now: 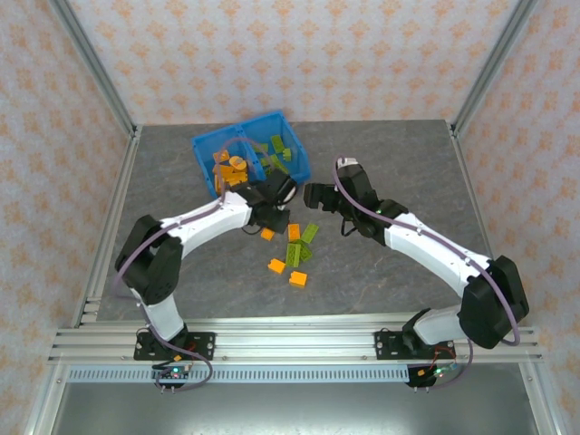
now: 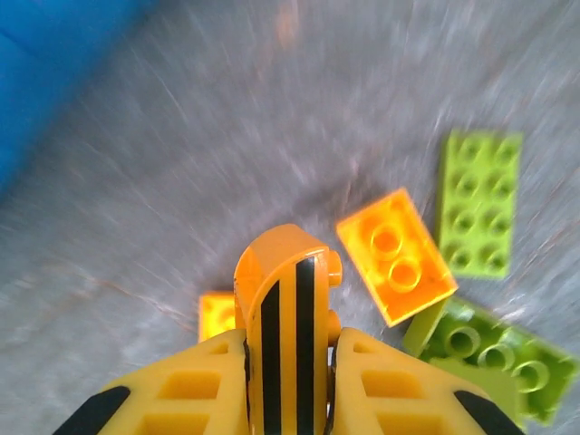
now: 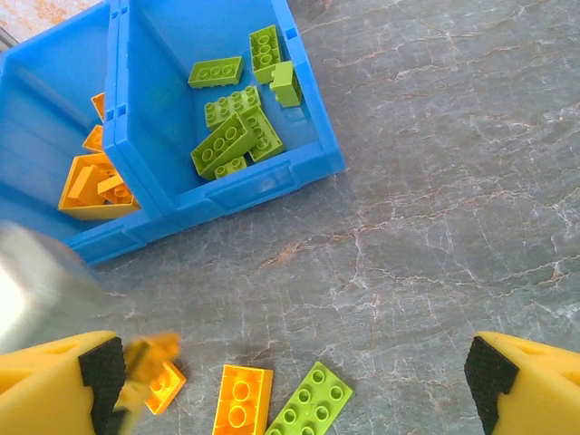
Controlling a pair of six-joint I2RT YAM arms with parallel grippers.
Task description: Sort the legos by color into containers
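Just in front of the blue bin (image 1: 204,145), the left arm reaches forward from a sharply bent elbow. Its left gripper (image 2: 288,362) pinches an orange black-striped brick (image 2: 285,290) over the grey table (image 1: 408,163). The brick's long axis runs along the fingers, its rounded end pointing away from the wrist. The right arm angles in from the opposite side. Its right gripper (image 3: 294,376) is spread wide above bare table. Green bricks (image 3: 227,136) fill one compartment and orange bricks (image 3: 95,181) the other.
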